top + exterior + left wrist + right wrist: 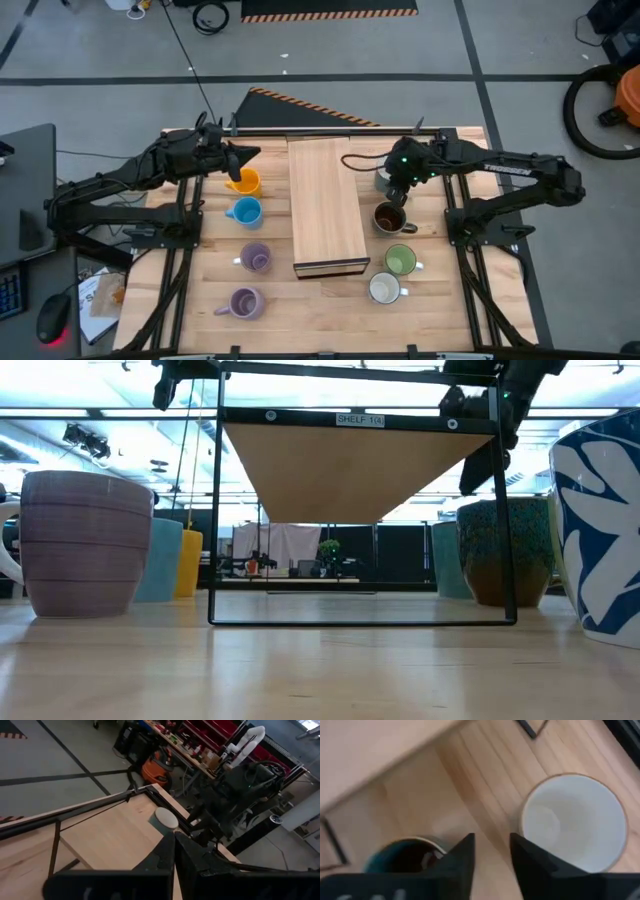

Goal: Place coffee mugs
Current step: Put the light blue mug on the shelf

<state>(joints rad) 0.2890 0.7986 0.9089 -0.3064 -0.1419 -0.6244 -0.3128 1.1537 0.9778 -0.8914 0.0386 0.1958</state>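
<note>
While the right tool [397, 188] hung just above the dark brown mug [389, 217] and beside a white mug [575, 822], we saw its fingers [462, 855] slightly parted and holding nothing. The left tool [250, 153] hovered over the orange mug [244, 182], its fingers [186, 851] pressed together, the light blue mug [244, 212] nearby on the table [330, 310].
</note>
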